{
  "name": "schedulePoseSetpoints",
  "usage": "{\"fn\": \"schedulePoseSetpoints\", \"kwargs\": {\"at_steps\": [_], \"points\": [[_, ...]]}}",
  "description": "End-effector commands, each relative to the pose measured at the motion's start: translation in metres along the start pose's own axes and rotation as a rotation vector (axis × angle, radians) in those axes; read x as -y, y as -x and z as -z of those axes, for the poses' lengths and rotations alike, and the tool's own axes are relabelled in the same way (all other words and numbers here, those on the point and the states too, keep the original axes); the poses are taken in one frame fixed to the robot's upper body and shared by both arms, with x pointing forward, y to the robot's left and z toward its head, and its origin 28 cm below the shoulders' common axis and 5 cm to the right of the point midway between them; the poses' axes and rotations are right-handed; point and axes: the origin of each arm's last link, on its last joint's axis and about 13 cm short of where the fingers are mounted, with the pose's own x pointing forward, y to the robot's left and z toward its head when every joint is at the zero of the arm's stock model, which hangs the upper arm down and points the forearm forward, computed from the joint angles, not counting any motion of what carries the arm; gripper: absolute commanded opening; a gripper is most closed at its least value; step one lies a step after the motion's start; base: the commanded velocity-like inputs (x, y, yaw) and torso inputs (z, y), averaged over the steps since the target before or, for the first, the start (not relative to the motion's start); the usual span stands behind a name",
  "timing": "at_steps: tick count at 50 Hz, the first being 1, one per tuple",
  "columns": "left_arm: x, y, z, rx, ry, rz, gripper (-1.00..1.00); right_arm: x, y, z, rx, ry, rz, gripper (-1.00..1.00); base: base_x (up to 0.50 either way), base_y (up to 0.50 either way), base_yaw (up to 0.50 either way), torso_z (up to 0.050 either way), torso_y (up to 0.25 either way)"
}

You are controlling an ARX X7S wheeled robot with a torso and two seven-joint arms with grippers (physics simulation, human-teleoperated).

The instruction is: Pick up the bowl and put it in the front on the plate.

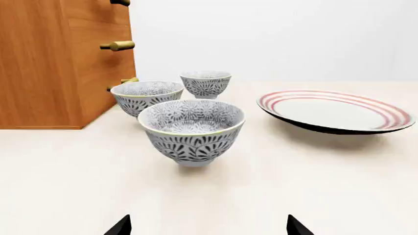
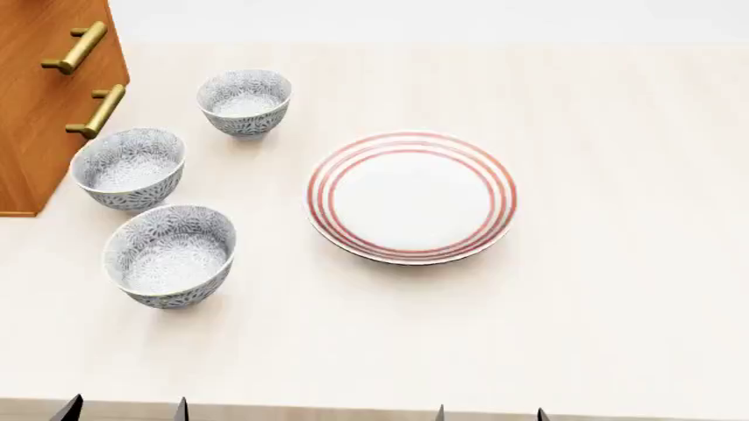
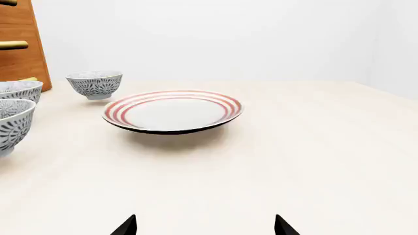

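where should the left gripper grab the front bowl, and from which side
Judging by its shape, take the front bowl by its rim, one finger inside and one outside, coming down from above. It stands upright and open-topped on a narrow foot, and the walls flare too wide to span easily. The side toward the left gripper looks best: it is free, while the middle bowl sits close behind. The plate is apart.

Head view looks steeply down on the tabletop [image 2: 609,289]; both wrist views look low and level across it, sharing the plate [image 1: 336,110] and bowls.

Wooden cabinet [image 2: 41,105], two other bowls [image 2: 129,167]
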Motion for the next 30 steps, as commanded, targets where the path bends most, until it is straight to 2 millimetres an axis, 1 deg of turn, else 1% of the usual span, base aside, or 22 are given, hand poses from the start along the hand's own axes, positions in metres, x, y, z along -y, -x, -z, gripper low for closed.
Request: {"fn": "schedulePoseSetpoints", "kwargs": {"at_steps": [1, 16, 18, 20, 23, 24, 25, 26, 28, 30], "points": [[0.000, 0.000, -0.001, -0.001, -0.004, 0.002, 1.00, 0.000, 0.000, 0.000, 0.000, 0.002, 0.002, 1.00, 0.00, 0.00, 0.00, 0.000, 0.000], [0.000, 0.000, 0.001, 0.000, 0.014, -0.001, 1.00, 0.000, 0.001, 0.001, -0.008, -0.001, 0.004, 1.00, 0.00, 0.00, 0.00, 0.000, 0.000], [0.000, 0.000, 0.000, 0.020, 0.003, 0.000, 1.00, 0.000, 0.001, 0.000, 0.001, 0.002, 0.010, 1.00, 0.00, 0.00, 0.00, 0.000, 0.000], [0.001, 0.002, -0.006, 0.089, -0.017, 0.010, 1.00, 0.001, 0.002, -0.005, 0.061, -0.010, 0.037, 1.00, 0.00, 0.00, 0.00, 0.000, 0.000], [0.000, 0.005, -0.017, 0.251, -0.036, 0.002, 1.00, 0.002, 0.005, -0.013, 0.174, -0.048, 0.066, 1.00, 0.00, 0.00, 0.00, 0.000, 0.000], [0.000, 0.008, -0.026, 0.356, -0.059, -0.013, 1.00, 0.003, 0.007, -0.020, 0.265, -0.073, 0.089, 1.00, 0.00, 0.00, 0.00, 0.000, 0.000], [0.000, 0.009, -0.028, 0.382, -0.078, -0.016, 1.00, 0.004, 0.008, -0.022, 0.295, -0.084, 0.089, 1.00, 0.00, 0.00, 0.00, 0.000, 0.000], [0.001, 0.011, -0.033, 0.456, -0.081, -0.023, 1.00, 0.004, 0.011, -0.028, 0.371, -0.089, 0.086, 1.00, 0.00, 0.00, 0.00, 0.000, 0.000], [0.000, 0.015, -0.040, 0.537, -0.097, -0.055, 1.00, 0.004, 0.014, -0.033, 0.459, -0.103, 0.084, 1.00, 0.00, 0.00, 0.00, 0.000, 0.000], [0.000, 0.017, -0.044, 0.586, -0.104, -0.065, 1.00, 0.004, 0.015, -0.036, 0.506, -0.109, 0.086, 1.00, 0.00, 0.00, 0.00, 0.000, 0.000]]}}
